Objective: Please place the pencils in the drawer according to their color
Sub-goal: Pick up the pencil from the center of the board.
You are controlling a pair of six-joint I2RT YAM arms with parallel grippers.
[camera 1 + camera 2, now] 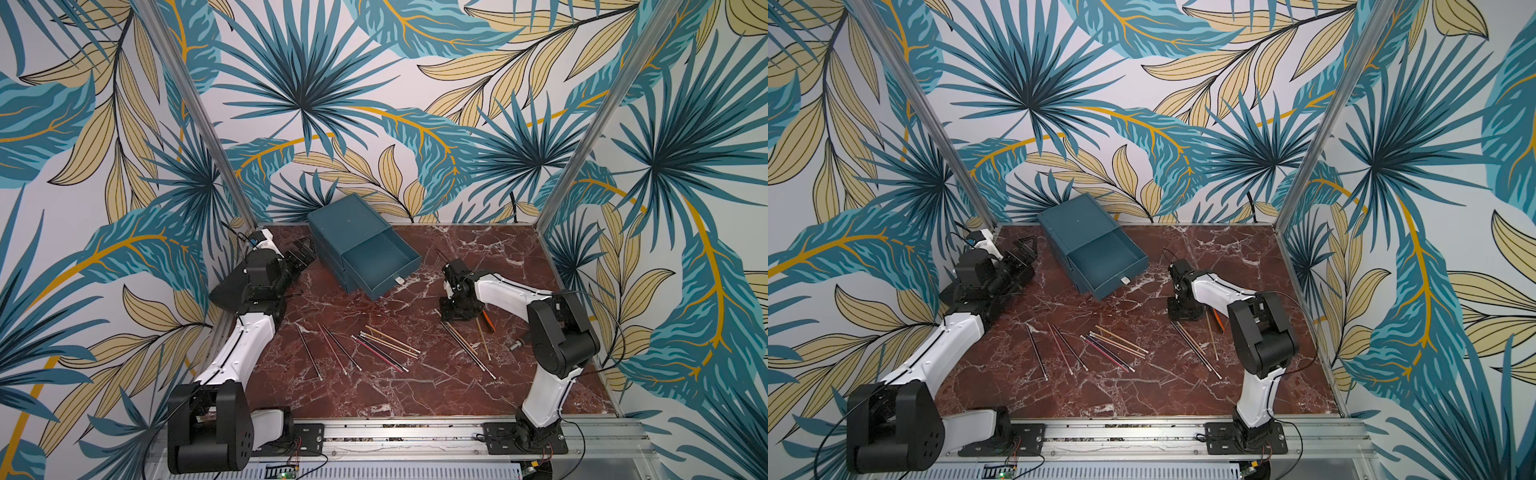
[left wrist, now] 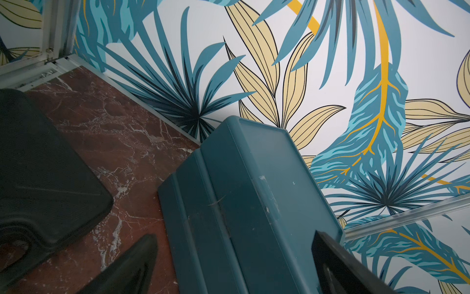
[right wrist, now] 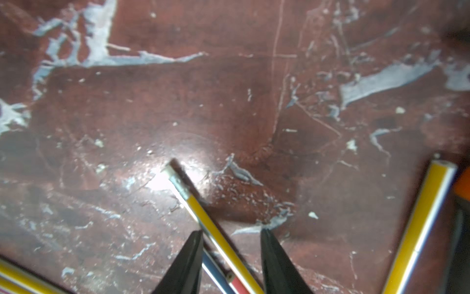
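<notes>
The dark teal drawer chest (image 1: 349, 224) (image 1: 1075, 226) stands at the back of the marble table, its top drawer (image 1: 382, 262) pulled out and bare inside. Several pencils (image 1: 386, 345) (image 1: 1113, 345) lie scattered in front, with a few more (image 1: 465, 349) at the right. My right gripper (image 3: 231, 233) (image 1: 451, 318) points down there, open, with a yellow pencil (image 3: 198, 208) lying on the table between its fingers, close to one of them. My left gripper (image 1: 305, 249) (image 2: 235, 235) is open beside the chest's (image 2: 241, 203) left wall.
Orange-handled pliers (image 1: 487, 322) (image 3: 464, 185) and a small bolt (image 1: 516, 345) lie by the right arm. A flat black case (image 2: 45, 165) sits behind the left gripper near the left wall. Another yellow pencil (image 3: 419, 224) and a blue-and-red one (image 3: 218, 272) lie near the right fingers.
</notes>
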